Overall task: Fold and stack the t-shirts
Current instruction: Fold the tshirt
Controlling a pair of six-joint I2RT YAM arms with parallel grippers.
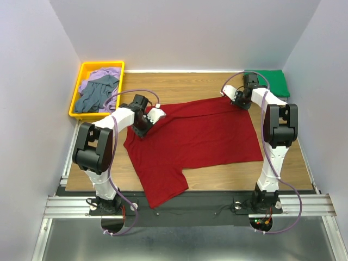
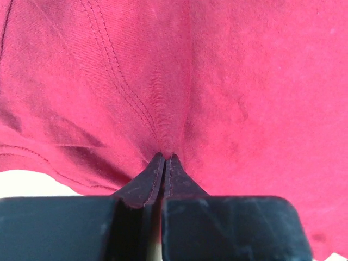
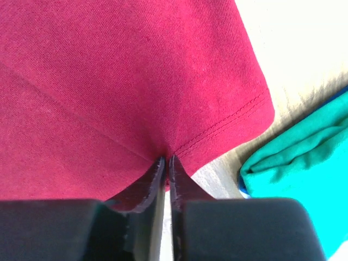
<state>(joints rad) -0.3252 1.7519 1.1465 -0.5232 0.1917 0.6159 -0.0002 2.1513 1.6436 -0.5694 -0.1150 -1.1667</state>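
A dark red t-shirt (image 1: 190, 138) lies spread across the middle of the table. My left gripper (image 1: 145, 126) is at its upper left part and is shut on a pinch of the red cloth (image 2: 163, 109). At the shirt's upper right corner my right gripper (image 1: 237, 99) is shut on the red cloth near the stitched hem (image 3: 228, 117). A folded bright green t-shirt (image 1: 269, 82) lies at the back right, also seen as green cloth (image 3: 299, 152) beside the red corner. A lavender-purple t-shirt (image 1: 103, 73) and a grey-blue t-shirt (image 1: 95, 95) lie crumpled in the tray.
A yellow plastic tray (image 1: 76, 89) stands at the back left corner. White walls close the table on three sides. The red shirt's lower sleeve hangs over the table's near edge (image 1: 163, 198).
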